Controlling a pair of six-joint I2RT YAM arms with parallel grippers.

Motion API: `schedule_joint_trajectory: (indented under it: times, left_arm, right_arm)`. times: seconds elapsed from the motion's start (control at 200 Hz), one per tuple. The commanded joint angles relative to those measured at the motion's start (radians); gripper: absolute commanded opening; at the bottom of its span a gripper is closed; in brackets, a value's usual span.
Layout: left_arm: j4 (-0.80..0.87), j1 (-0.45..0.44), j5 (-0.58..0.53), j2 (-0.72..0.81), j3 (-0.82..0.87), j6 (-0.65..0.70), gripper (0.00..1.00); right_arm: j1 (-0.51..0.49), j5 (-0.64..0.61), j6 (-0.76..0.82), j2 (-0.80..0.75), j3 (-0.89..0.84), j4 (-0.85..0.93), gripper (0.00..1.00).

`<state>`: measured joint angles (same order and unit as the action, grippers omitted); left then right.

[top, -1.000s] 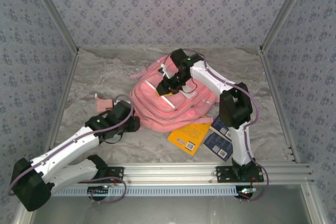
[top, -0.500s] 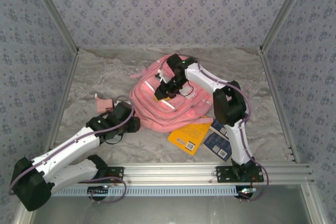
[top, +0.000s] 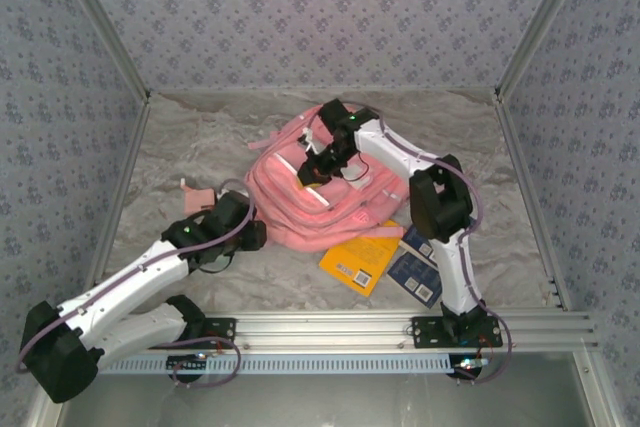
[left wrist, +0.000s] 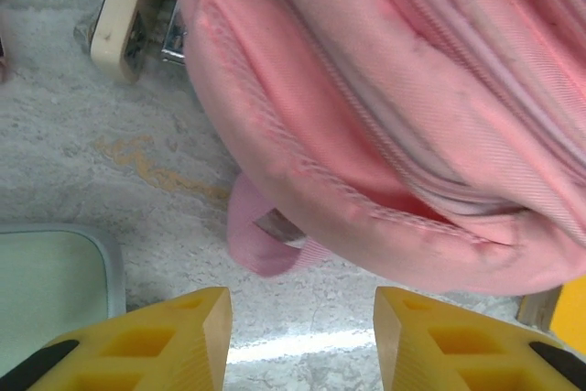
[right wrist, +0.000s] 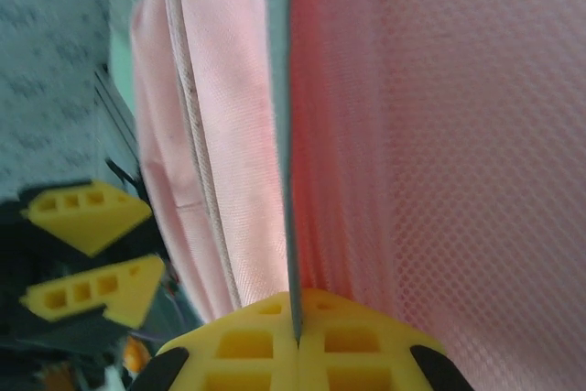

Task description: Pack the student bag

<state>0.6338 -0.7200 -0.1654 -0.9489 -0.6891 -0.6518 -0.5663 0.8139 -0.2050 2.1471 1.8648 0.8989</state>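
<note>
The student bag (top: 300, 202) lies slumped on its side in the middle of the tabletop (top: 200, 137), its near right corner resting over the far edge of a yellow book (top: 360, 259); a dark blue book (top: 418, 269) lies just right of the yellow one, touching it; the right arm (top: 400, 157) reaches over the top of the bag and ends against its upper face, while the left arm (top: 130, 282) stretches low across the tabletop and ends just beside the bag's near left corner. In the right wrist view the right fingers (right wrist: 247, 345) are pressed fully together, and a thin grey-green strip (right wrist: 282, 135) runs straight out of the seam between them, pinched there; what this strip belongs to I cannot tell; pink fabric with a pale corded seam lies on one side of it and pink mesh (right wrist: 458, 153) on the other. In the left wrist view the left fingers (left wrist: 174, 341) stand apart at a middling width with nothing between them, bare tabletop showing in the gap; the bag's rounded corner bulges just ahead of the tips without touching them; a small pink strap loop (left wrist: 261, 244) hangs from that corner onto the tabletop; a cream-coloured piece (left wrist: 124, 6) with a bit of metal lies against the bag's edge further off.
</note>
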Motion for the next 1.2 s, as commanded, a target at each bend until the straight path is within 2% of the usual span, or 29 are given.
schedule_joint_trajectory:
  times: [0.0, 0.075, 0.265, 0.395, 0.505, 0.739, 1.094, 1.199]
  left_arm:
    - [0.038, 0.004, 0.024, 0.023, -0.082, 0.061, 0.44]
    - [0.074, 0.001, 0.060, 0.008, -0.094, 0.091, 0.43]
    - [0.081, -0.041, 0.066, -0.036, -0.124, 0.131, 0.42]
    - [0.059, -0.055, 0.016, -0.077, -0.172, 0.149, 0.47]
    - [0.050, -0.056, -0.029, -0.119, -0.224, 0.185, 0.47]
    - [-0.044, -0.042, -0.134, -0.207, -0.292, 0.364, 0.46]
    - [-0.169, -0.021, -0.065, -0.166, -0.210, 0.520, 0.43]
    - [-0.221, -0.021, -0.051, -0.193, -0.193, 0.524, 0.48]
  right_arm:
    - [0.054, 0.077, -0.281, -0.146, -0.028, -0.223, 0.00]
    - [0.086, 0.106, -0.461, -0.165, -0.052, -0.347, 0.00]
    - [0.110, 0.165, -0.657, -0.167, -0.055, -0.433, 0.00]
    - [0.113, 0.176, -0.722, -0.177, -0.068, -0.483, 0.00]
    - [0.122, 0.184, -0.822, -0.196, -0.119, -0.608, 0.00]
    - [0.135, 0.236, -1.017, -0.218, -0.195, -0.822, 0.00]
    - [0.169, 0.280, -1.118, -0.242, -0.164, -0.827, 0.00]
    - [0.170, 0.291, -1.126, -0.248, -0.155, -0.834, 0.00]
